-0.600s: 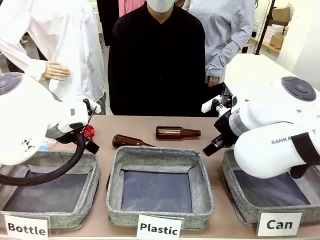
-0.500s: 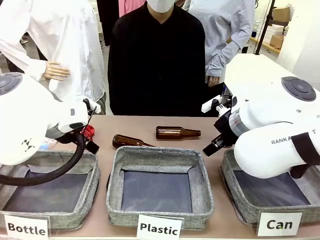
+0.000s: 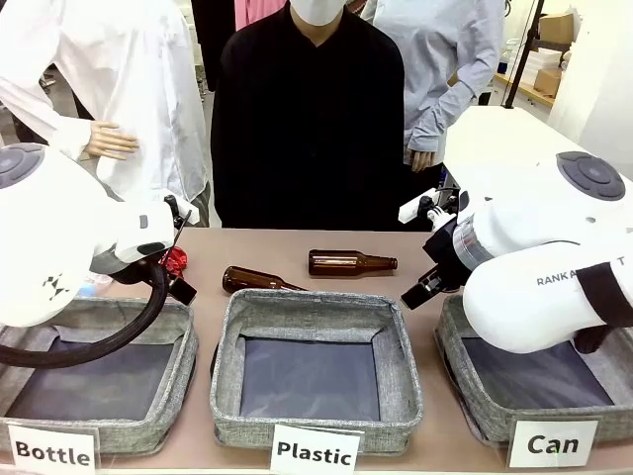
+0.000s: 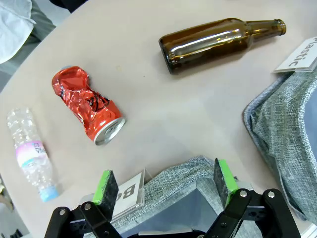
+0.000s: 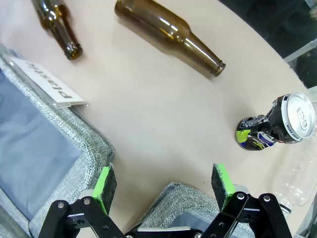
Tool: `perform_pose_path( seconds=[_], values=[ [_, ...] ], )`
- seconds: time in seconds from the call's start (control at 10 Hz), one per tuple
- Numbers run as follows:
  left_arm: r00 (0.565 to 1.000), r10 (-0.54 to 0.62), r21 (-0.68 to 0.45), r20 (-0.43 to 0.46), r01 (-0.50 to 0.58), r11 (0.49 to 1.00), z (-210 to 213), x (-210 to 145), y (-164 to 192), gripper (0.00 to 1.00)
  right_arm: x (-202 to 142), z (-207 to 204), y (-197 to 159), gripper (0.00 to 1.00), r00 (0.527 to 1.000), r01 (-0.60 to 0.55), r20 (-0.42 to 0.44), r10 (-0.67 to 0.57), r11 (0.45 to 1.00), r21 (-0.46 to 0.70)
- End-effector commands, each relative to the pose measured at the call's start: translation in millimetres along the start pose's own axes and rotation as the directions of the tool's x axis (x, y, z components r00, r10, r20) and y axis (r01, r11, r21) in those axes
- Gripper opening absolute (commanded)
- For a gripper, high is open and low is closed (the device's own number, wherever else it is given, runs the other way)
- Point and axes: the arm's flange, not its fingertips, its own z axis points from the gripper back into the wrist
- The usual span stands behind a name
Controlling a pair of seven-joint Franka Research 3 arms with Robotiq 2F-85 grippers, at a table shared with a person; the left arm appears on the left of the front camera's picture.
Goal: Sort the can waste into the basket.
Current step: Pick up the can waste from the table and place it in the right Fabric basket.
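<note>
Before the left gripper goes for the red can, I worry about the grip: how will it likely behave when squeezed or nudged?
The red can is badly crumpled, so it is probably light and may buckle further under a squeeze. It lies on its side; the dents should stop it rolling far, but it might slide on the table.

Table (image 3: 267, 247) with bins (image 3: 315, 317), bottles (image 3: 348, 262), cans (image 4: 89, 106)
</note>
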Motion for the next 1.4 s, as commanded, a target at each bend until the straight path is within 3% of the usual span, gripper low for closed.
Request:
perform_pose_path(
  seconds=[0.0,0.9,1.0,1.2,1.3],
  values=[
    [1.000,0.000,0.000,0.000,0.000,1.000,0,0,0,1.00,0,0,0,1.00,1.000,0.000,0.000,0.000,1.000,0.000],
    [1.000,0.000,0.000,0.000,0.000,1.000,0,0,0,1.00,0,0,0,1.00,1.000,0.000,0.000,0.000,1.000,0.000],
    [1.000,-0.002,-0.067,-0.001,0.002,0.998,13,-1,-2,1.00,4,14,-3,1.00,1.000,-0.002,0.000,0.002,1.000,0.016],
    [0.954,0.295,-0.147,-0.060,-0.301,0.942,68,10,-12,1.00,13,71,-5,1.00,1.000,0.020,0.020,-0.023,0.995,0.096],
    [0.945,0.324,-0.289,-0.041,-0.321,0.902,99,9,-18,1.00,17,104,-4,1.00,0.993,0.110,0.009,-0.114,0.976,0.190]
  ],
)
